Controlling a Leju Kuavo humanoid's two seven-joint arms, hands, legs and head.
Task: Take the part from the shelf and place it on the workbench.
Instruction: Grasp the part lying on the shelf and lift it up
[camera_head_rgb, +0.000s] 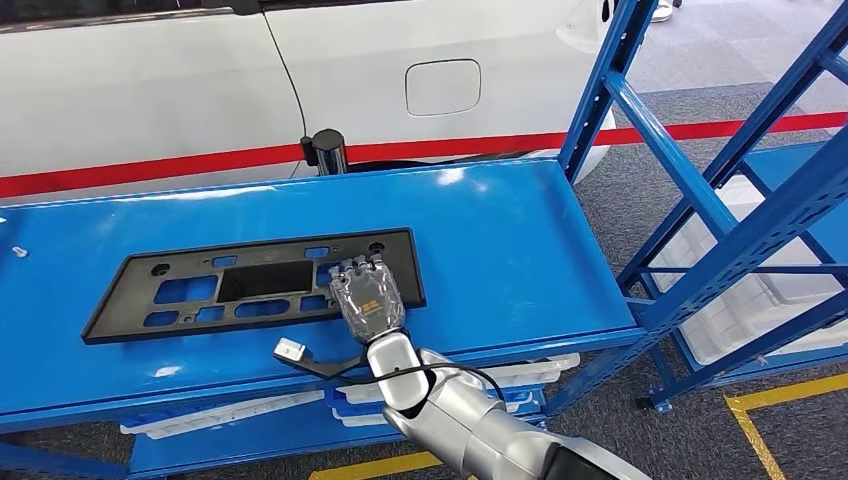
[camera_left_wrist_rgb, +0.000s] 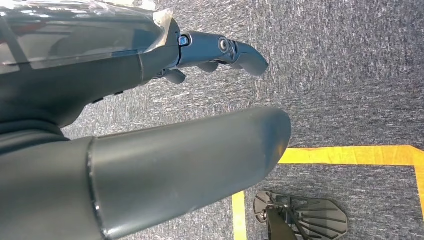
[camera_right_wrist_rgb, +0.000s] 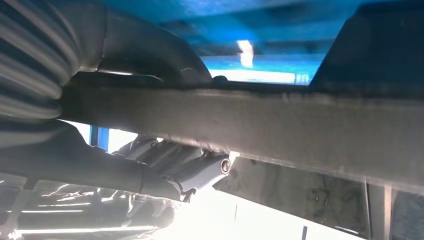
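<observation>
The part (camera_head_rgb: 200, 290) is a long flat black plate with several cutouts, lying on the blue workbench (camera_head_rgb: 500, 230). My right hand (camera_head_rgb: 366, 298) lies over the plate's near right corner. In the right wrist view the plate's edge (camera_right_wrist_rgb: 300, 125) runs between my thumb (camera_right_wrist_rgb: 150, 45) on one side and my fingers (camera_right_wrist_rgb: 190, 167) on the other, so the hand grips it. My left hand (camera_left_wrist_rgb: 115, 95) hangs over the grey carpet with its fingers (camera_left_wrist_rgb: 230, 50) stretched out and nothing in it.
A white car stands behind the bench, beyond a red line. A blue shelf rack (camera_head_rgb: 720, 220) with white bins (camera_head_rgb: 760, 290) rises at the right. A white box on a black bracket sits by my right wrist. Yellow tape (camera_head_rgb: 760, 430) marks the floor.
</observation>
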